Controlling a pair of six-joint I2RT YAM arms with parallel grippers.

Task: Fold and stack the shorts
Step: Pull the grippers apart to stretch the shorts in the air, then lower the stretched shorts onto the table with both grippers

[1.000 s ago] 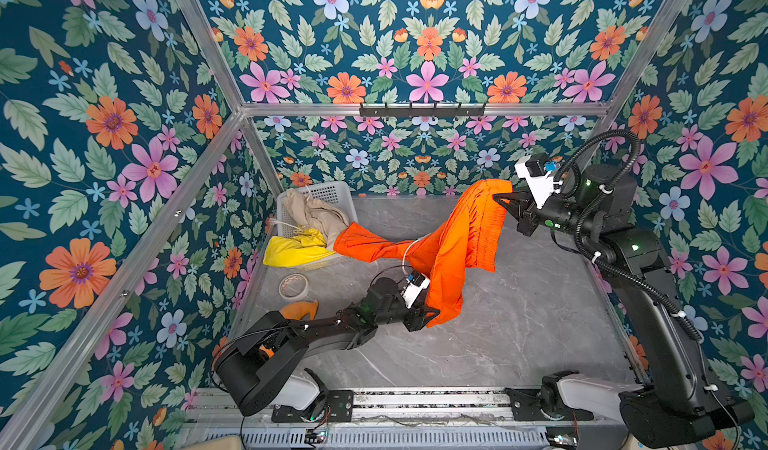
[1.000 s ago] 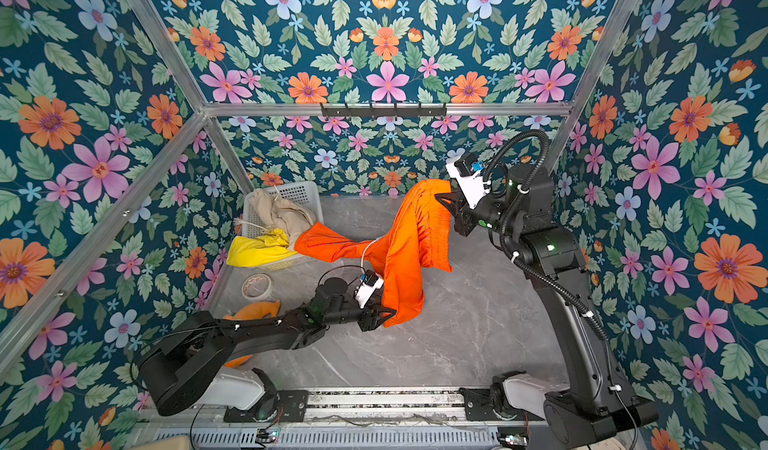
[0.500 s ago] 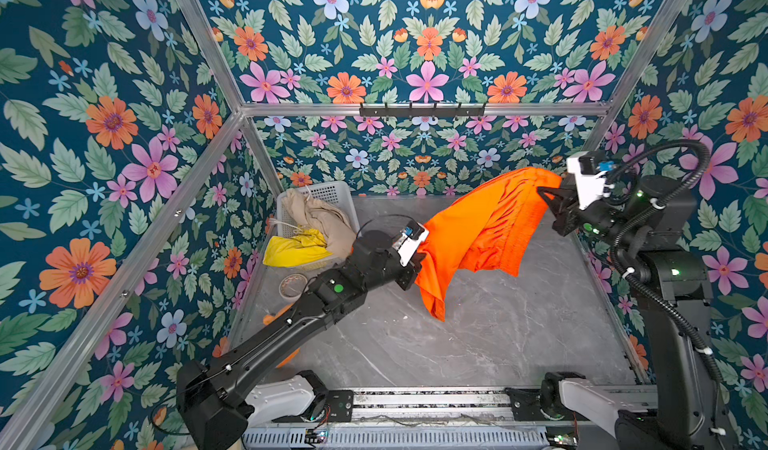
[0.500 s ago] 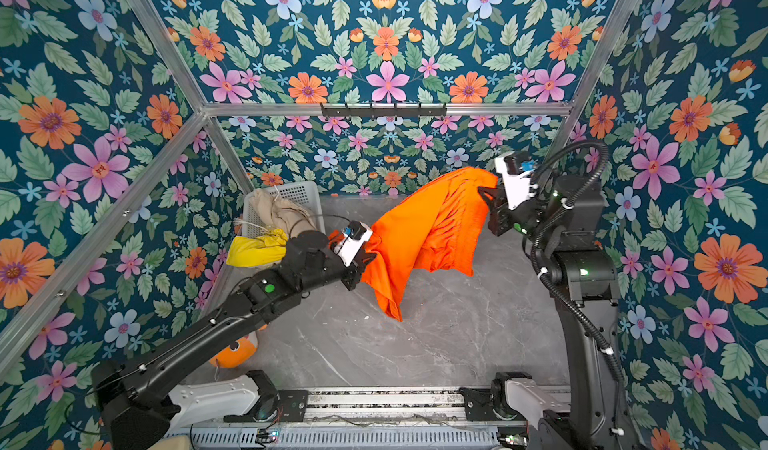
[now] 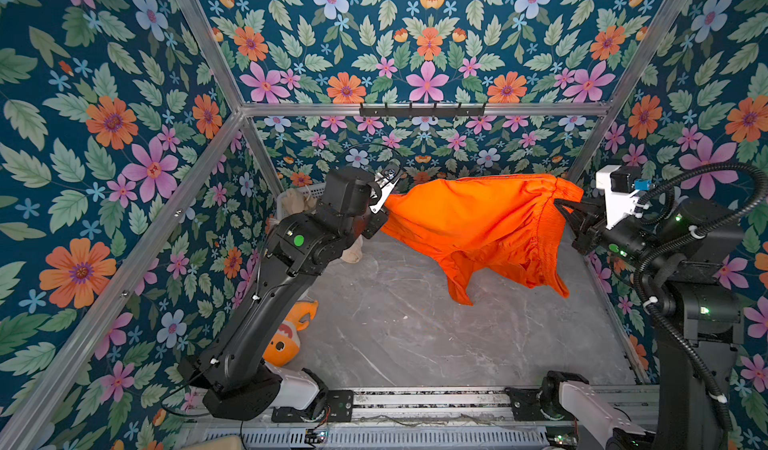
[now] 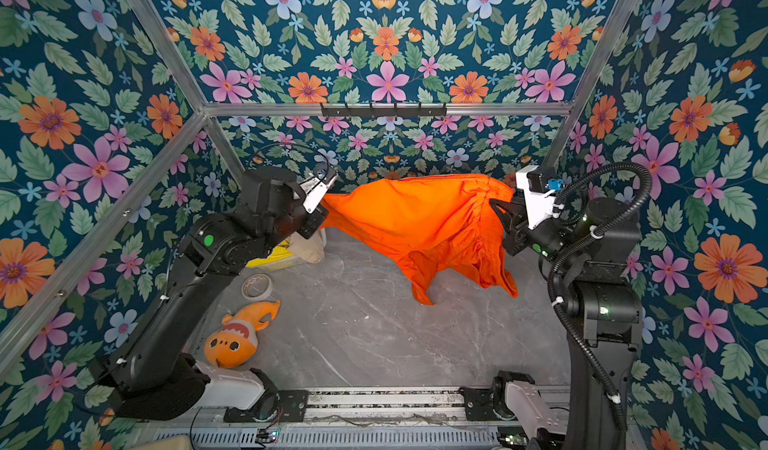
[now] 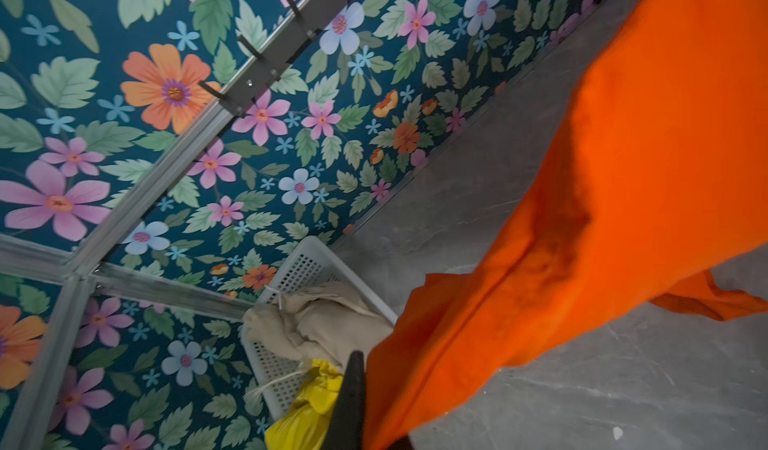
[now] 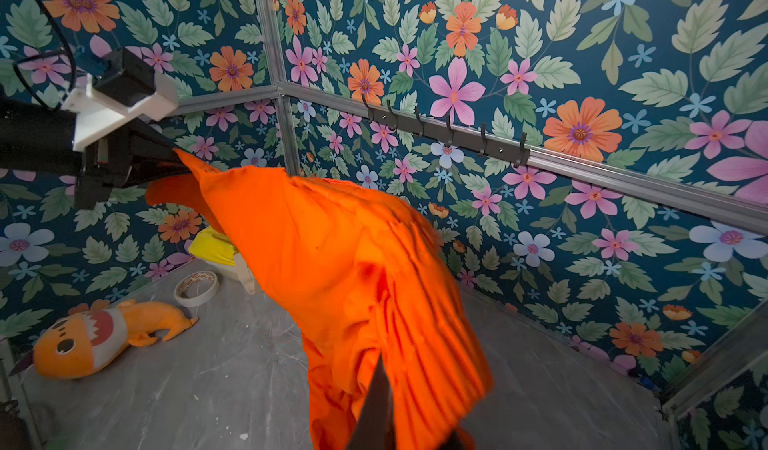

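Note:
The orange shorts point(image 5: 478, 223) point(image 6: 419, 219) hang stretched in the air between my two grippers, above the back of the grey table, with the legs dangling. My left gripper point(image 5: 384, 210) point(image 6: 322, 209) point(image 7: 365, 423) is shut on the left end of the cloth. My right gripper point(image 5: 559, 205) point(image 6: 494, 205) point(image 8: 386, 419) is shut on the gathered waistband at the right end. The beige shorts point(image 7: 328, 327) and the yellow shorts point(image 7: 307, 410) point(image 6: 274, 255) lie crumpled in the white basket point(image 7: 299, 269) at the back left, partly hidden behind my left arm.
An orange plush fish point(image 6: 237, 336) point(image 8: 95, 336) lies at the front left of the table point(image 5: 415, 344). A tape roll point(image 6: 257, 286) sits between it and the basket. A hook rail point(image 5: 422, 109) runs along the back wall.
My left gripper shut on the orange shorts low over the table, then rose to the back left. The right gripper swung right, and the shorts now hang spread between them.

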